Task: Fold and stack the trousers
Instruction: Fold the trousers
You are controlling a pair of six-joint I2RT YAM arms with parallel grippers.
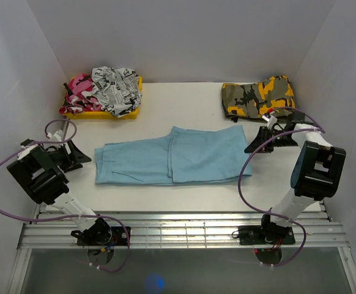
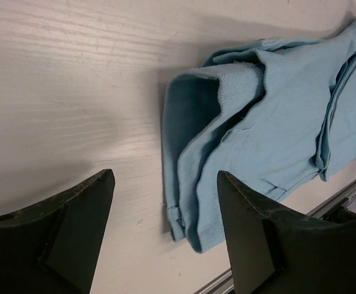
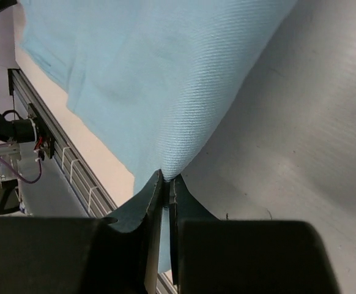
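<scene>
The light-blue trousers point(image 1: 172, 156) lie across the middle of the table, part folded, one layer lapped over the other. My right gripper point(image 1: 252, 147) sits at their right end. In the right wrist view it point(image 3: 166, 179) is shut on a pinched edge of the trousers point(image 3: 147, 79), and the cloth rises in a tent from the tips. My left gripper point(image 1: 82, 159) rests just off the left end. The left wrist view shows it point(image 2: 166, 177) open, with the waistband end of the trousers point(image 2: 270, 122) lying ahead of the fingers and nothing between them.
A yellow tray point(image 1: 74, 114) heaped with patterned clothes stands at the back left. A folded camouflage garment point(image 1: 257, 98) lies at the back right. A slatted metal rail point(image 1: 178, 229) runs along the near edge, and white walls close in on both sides.
</scene>
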